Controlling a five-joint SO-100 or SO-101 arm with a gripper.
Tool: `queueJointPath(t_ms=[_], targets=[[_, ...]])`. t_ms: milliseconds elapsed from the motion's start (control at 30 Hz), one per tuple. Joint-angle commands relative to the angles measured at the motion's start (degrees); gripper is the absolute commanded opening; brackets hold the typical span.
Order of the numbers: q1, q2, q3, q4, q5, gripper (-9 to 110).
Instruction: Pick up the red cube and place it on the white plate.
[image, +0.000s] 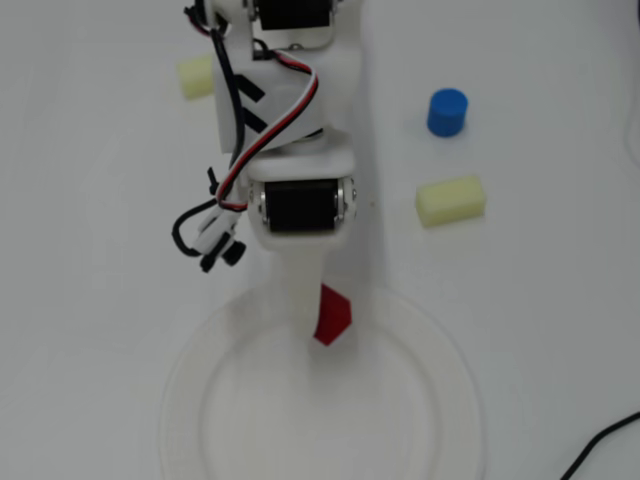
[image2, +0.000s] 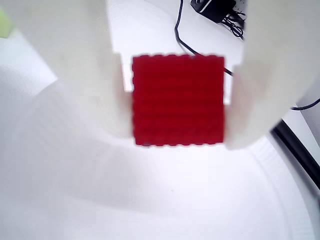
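Sitting square between the two pale fingers in the wrist view, the red cube (image2: 178, 100) fills the middle of the frame, its faces covered in a fine raised grid. That texture should give the pads some bite, so it looks unlikely to slip; it reads as small, rigid and light, probably a printed plastic piece that will neither crush nor dent. The sensible hold is the one shown: flat fingers on two opposite faces, near mid-height. The claw (image2: 178, 107) is clenched on the cube, a finger pressed against each side. In the overhead view the cube (image: 331, 314) shows as a red wedge at the claw's tip, lower centre of the frame, over the upper inner edge of the white plate (image: 440, 340). It hangs well above the plate, not touching it. Well apart at upper right on the table (image: 560, 300) lie a blue cylinder (image: 447, 112) and a pale yellow block (image: 451, 200).
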Motion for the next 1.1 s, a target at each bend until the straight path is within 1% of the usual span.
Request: queueJointPath(t_ms=[0, 167, 233, 333, 367, 500, 833, 1067], targets=[[0.26, 0.53, -5.45, 5.62, 1.85, 22], [-0.09, 2.81, -8.26, 14.06, 1.49, 27], [-0.44, 4.48, -9.14, 17.84, 1.41, 31], [-1.05, 7.91, -9.4, 22.85, 0.0, 32], [-1.23, 9.14, -9.4, 24.7, 0.0, 34], [-1.23, 15.03, -8.44, 31.11, -1.41, 34], [0.09, 45.35, 19.78, 30.67, -5.01, 36], [0.09, 65.83, 45.0, 22.32, -5.8, 37]])
